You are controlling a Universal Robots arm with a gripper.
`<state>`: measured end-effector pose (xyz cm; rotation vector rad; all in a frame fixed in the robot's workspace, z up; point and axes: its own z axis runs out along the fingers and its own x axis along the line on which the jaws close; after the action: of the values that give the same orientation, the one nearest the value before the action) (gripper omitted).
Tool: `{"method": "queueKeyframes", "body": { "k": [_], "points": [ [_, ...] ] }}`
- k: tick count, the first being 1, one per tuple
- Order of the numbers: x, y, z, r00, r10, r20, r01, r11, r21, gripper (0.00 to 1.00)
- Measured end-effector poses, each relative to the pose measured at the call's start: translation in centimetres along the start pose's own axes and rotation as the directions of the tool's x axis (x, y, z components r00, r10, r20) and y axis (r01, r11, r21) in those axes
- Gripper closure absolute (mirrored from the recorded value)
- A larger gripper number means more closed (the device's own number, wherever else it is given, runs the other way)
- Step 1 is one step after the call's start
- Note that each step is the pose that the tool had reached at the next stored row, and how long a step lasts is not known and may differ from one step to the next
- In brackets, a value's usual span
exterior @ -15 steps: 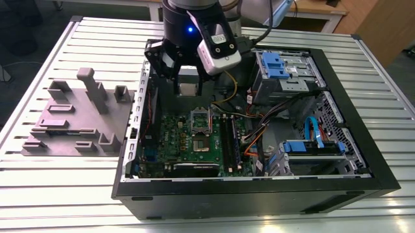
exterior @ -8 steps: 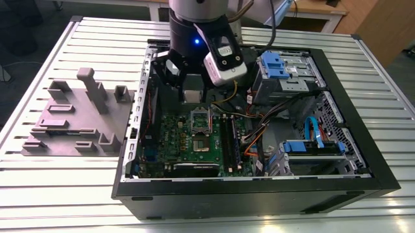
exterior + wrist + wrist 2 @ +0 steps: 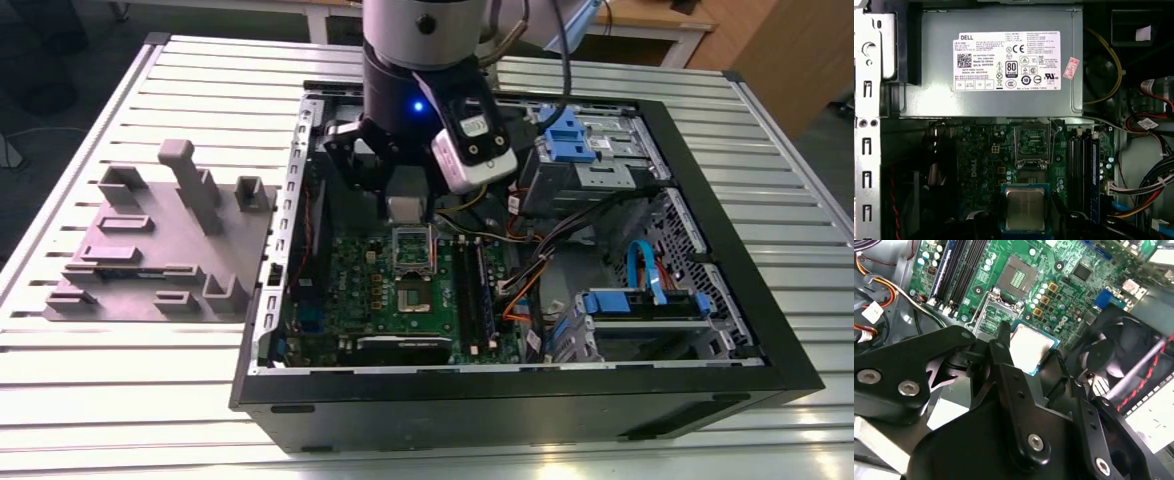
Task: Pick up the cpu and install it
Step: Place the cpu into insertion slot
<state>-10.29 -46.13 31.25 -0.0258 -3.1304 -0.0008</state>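
Carry step, as I read it: fingers (image 3: pixel 1000 342) of the black gripper (image 3: pixel 1029 347) clamp the small square silver-topped cpu (image 3: pixel 1025 209) by its edges, hanging over the green motherboard (image 3: pixel 979 165), just short of the open socket (image 3: pixel 1016 276). Seating calls for centring it square over the contacts.

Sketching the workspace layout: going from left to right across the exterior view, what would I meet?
Grey plastic block → green motherboard → blue drive bracket → case's right rim. The gripper holding the cpu overlaps the motherboard, so omitted.
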Motion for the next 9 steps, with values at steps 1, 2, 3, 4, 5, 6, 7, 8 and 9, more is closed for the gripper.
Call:
{"method": "queueKeyframes", "body": {
  "k": [1, 2, 3, 4, 5, 6, 7, 8, 9],
  "points": [
    [-0.06, -0.24, 0.17, 1.0, 0.0, -0.0002, 0.0, 1.0, 0.0004, 0.53],
    [-0.12, -0.44, 0.35, 1.0, 0.0, -0.0002, 0.0, 1.0, 0.0003, 0.53],
    [-0.24, -0.54, 0.54, 1.0, 0.0, 0.0, 0.0, 1.0, -0.0001, 0.53],
    [-0.46, -0.58, 0.72, 1.0, 0.0, 0.0, 0.0, 1.0, 0.0, 0.53],
    [-0.67, -0.59, 0.88, 1.0, 0.0, -0.0001, 0.0, 1.0, 0.0001, 0.53],
    [-0.87, -0.59, 1.06, 1.0, 0.001, -0.0001, -0.001, 1.0, 0.0001, 0.53],
    [-1.04, -0.58, 1.26, 1.0, 0.002, -0.0001, -0.002, 1.0, 0.0001, 0.53],
    [-1.13, -0.58, 1.43, 1.0, 0.004, -0.0001, -0.004, 1.0, 0.0001, 0.53],
    [-1.2, -0.58, 1.61, 1.0, 0.006, -0.0001, -0.006, 1.0, 0.0001, 0.53]
  ]
}}
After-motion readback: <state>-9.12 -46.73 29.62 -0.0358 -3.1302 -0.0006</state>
